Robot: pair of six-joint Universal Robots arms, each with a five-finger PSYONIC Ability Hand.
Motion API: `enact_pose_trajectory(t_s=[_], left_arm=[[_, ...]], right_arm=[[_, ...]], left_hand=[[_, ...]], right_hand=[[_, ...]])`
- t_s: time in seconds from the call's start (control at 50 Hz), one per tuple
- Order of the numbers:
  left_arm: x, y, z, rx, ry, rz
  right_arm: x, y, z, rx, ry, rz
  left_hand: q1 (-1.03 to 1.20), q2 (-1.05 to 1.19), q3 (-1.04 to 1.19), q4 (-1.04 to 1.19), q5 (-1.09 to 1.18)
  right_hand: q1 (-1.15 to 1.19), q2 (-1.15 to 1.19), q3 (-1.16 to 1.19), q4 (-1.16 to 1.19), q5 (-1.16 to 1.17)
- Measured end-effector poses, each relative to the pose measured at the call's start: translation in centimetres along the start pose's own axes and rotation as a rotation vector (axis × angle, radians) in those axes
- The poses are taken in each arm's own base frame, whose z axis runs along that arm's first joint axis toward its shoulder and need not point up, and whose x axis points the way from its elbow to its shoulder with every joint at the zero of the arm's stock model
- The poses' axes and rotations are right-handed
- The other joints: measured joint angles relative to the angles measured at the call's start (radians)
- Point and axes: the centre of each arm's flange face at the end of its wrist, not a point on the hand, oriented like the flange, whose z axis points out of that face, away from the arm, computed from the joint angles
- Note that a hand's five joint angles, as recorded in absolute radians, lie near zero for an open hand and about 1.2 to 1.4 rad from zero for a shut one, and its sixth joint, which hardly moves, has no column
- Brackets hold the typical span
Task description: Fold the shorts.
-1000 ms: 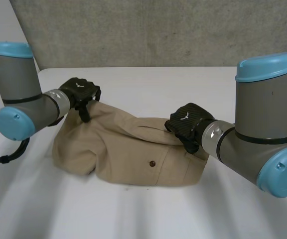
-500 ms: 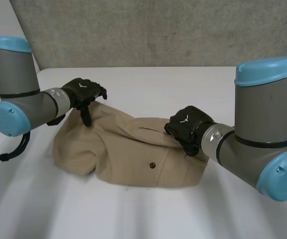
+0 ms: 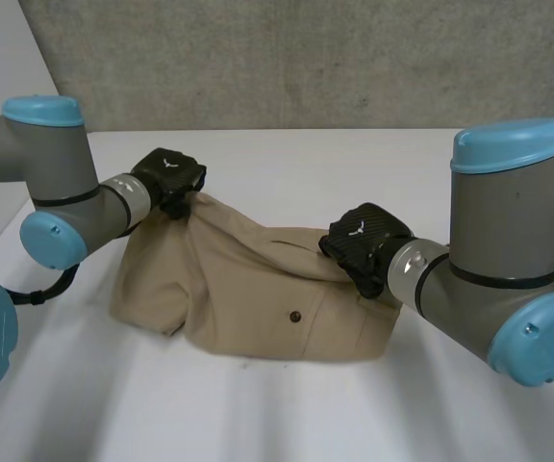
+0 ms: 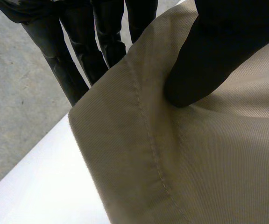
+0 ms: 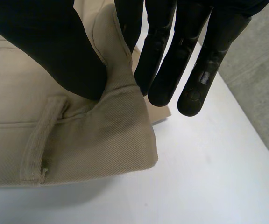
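Head view gives us the tan shorts [image 3: 258,298] lying crumpled on the white table [image 3: 287,423], across the middle of the frame. A small dark button [image 3: 294,316] faces us at the lower centre of the cloth. We see 2 arms reaching in, the left arm [image 3: 65,202] from the left edge and the right arm [image 3: 489,279] from the right.

Our left hand [image 3: 168,178] sits at the upper left end of the shorts, where the cloth is drawn up into a peak against it. Our right hand [image 3: 364,243] is on the right end of the shorts, centre right of the frame.

From the left wrist view, we see the left thumb [image 4: 209,56] pressing onto the cloth just inside a stitched hem [image 4: 148,135]. The left fingers [image 4: 64,60] go down behind that hem, so the edge is pinched between them.

From the right wrist view, the right thumb [image 5: 50,46] lies on the waistband corner beside a belt loop [image 5: 37,140]. The nearest of the right fingers [image 5: 172,60] sits behind the raised fold and pinches it, while the others hang straight past the corner, above bare table.
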Motion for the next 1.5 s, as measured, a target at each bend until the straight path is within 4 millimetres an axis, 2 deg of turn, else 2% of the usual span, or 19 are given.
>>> enact_pose_trajectory(t_s=[0.16,0.24,0.3,0.32,0.34,0.36,0.42,0.46,0.48,0.54,0.62,0.76,0.82,0.88,0.94,1.04,1.2,1.32,1.5], left_arm=[[-1.3,-2.2,-0.1,0.083,-0.057,0.028],[-4.3,-7.4,-0.2,0.314,-0.255,0.101],[-5.5,-10.4,-0.8,0.446,-0.365,0.126],[-6.4,-12.8,-1.6,0.551,-0.443,0.137],[-6.4,-12.8,-1.6,0.551,-0.443,0.137],[-7.4,-16.2,-3.2,0.695,-0.538,0.14],[-7.9,-18.6,-4.7,0.801,-0.594,0.132],[-8.7,-23.0,-8.6,1.002,-0.672,0.09],[-8.8,-23.7,-9.4,1.038,-0.682,0.079],[-8.9,-24.7,-11.2,1.096,-0.688,0.047],[-8.2,-23.6,-11.8,1.069,-0.65,0.001],[-5.2,-17.2,-9.0,0.854,-0.548,-0.049],[-2.2,-11.3,-7.1,0.665,-0.468,-0.079],[-0.6,-8.4,-6.5,0.574,-0.429,-0.092],[3.2,-2.6,-5.8,0.39,-0.337,-0.116],[7.8,2.1,-6.9,0.181,-0.21,-0.132],[10.2,3.4,-10.6,-0.041,-0.087,-0.146],[9.6,2.2,-12.6,-0.093,-0.073,-0.154],[8.1,2.3,-13.0,-0.094,-0.116,-0.17]], right_arm=[[0.5,-0.2,1.1,0.026,0.036,-0.03],[4.6,-3.6,3.6,0.189,0.272,-0.101],[6.5,-5.5,3.9,0.287,0.386,-0.114],[8.7,-8.1,3.6,0.418,0.52,-0.124],[8.7,-8.1,3.6,0.418,0.52,-0.124],[11.3,-11.1,2.6,0.583,0.679,-0.131],[12.3,-12.5,1.8,0.662,0.75,-0.134],[15.1,-16.0,-1.3,0.878,0.936,-0.139],[16.1,-17.4,-3.0,0.977,1.013,-0.138],[16.4,-18.1,-4.0,1.025,1.039,-0.133],[15.3,-17.0,-3.2,0.967,0.969,-0.116],[12.2,-12.6,0.0,0.752,0.793,-0.092],[9.7,-8.7,2.2,0.589,0.673,-0.078],[8.4,-6.6,3.2,0.51,0.615,-0.071],[5.1,-1.8,4.8,0.316,0.466,-0.053],[2.1,2.7,5.2,0.12,0.319,-0.024],[1.5,5.1,3.6,0.006,0.262,0.044],[2.2,5.2,2.2,0.004,0.276,0.093],[1.4,6.4,0.8,-0.002,0.221,0.161]], left_hand=[[0.0,0.01,0.014,0.011,0.0],[0.0,0.012,0.016,0.011,0.0],[0.0,0.012,0.016,0.011,0.0],[0.0,0.013,0.017,0.012,0.0],[0.0,0.013,0.017,0.012,0.0],[0.0,0.013,0.017,0.012,0.0],[0.0,0.013,0.017,0.012,0.0],[0.0,0.013,0.017,0.012,0.0],[0.0,0.013,0.017,0.012,0.0],[0.0,0.013,0.017,0.013,0.0],[0.0,0.013,0.019,0.015,0.0],[0.0,0.014,0.02,0.016,0.0],[0.0,0.014,0.02,0.016,0.0],[0.0,0.014,0.02,0.016,0.0],[0.0,0.015,0.02,0.016,0.0],[-0.02,-0.047,-0.035,-0.046,-0.015],[-0.244,-0.273,-0.256,-0.271,-0.222],[-0.422,-0.459,-0.44,-0.456,-0.412],[-0.522,-0.566,-0.552,-0.566,-0.525]], right_hand=[[0.004,0.0,0.0,0.0,0.0],[0.004,0.0,0.0,0.0,0.0],[0.004,0.0,0.0,0.0,0.0],[0.004,0.0,0.0,0.0,0.0],[0.004,0.0,0.0,0.0,0.0],[0.004,0.0,0.0,0.0,0.0],[0.006,0.0,0.001,0.0,0.0],[0.01,0.0,0.001,0.001,0.0],[0.014,0.001,0.001,0.0,0.003],[0.017,0.001,0.007,0.0,0.005],[0.017,0.0,0.018,0.001,0.006],[0.017,0.0,0.019,0.001,0.006],[0.017,0.001,0.019,0.001,0.006],[0.017,0.001,0.019,0.001,0.006],[0.017,0.0,0.019,0.001,0.006],[0.017,0.001,0.019,0.001,0.006],[0.017,0.0,0.019,0.001,0.006],[0.017,0.0,0.019,0.001,0.006],[0.017,0.0,0.019,0.001,0.006]])
